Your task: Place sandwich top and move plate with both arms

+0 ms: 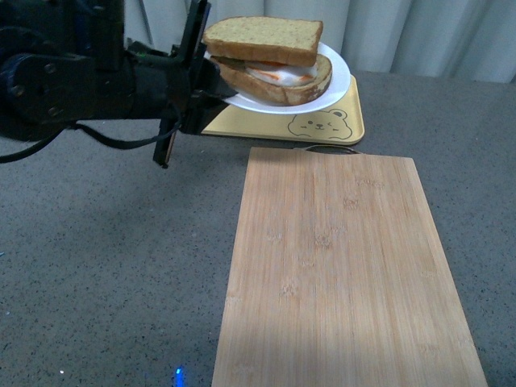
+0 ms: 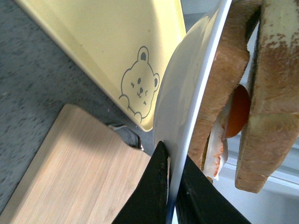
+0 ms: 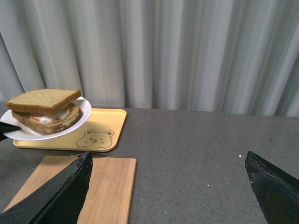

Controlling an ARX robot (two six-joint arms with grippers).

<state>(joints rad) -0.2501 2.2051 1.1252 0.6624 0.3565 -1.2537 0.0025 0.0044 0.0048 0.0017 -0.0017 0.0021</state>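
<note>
The white plate [image 1: 337, 79] hangs in the air above the yellow tray [image 1: 322, 126], tilted slightly. My left gripper [image 1: 214, 81] is shut on its left rim. On the plate lies a sandwich: the sandwich top [image 1: 262, 39] rests on a lower slice with egg. In the left wrist view the black fingers [image 2: 154, 186] pinch the plate [image 2: 180, 98] edge, with the sandwich top [image 2: 275, 93] beyond. My right gripper [image 3: 168, 186] stands open over the grey table, well away from the plate [image 3: 85, 111] and sandwich top [image 3: 44, 99]. The right arm is not in the front view.
A bamboo cutting board [image 1: 339, 266] lies in front of the bear-print tray, reaching the near table edge. The table [image 1: 105, 258] is grey and speckled. Pale curtains [image 3: 187, 51] hang behind it.
</note>
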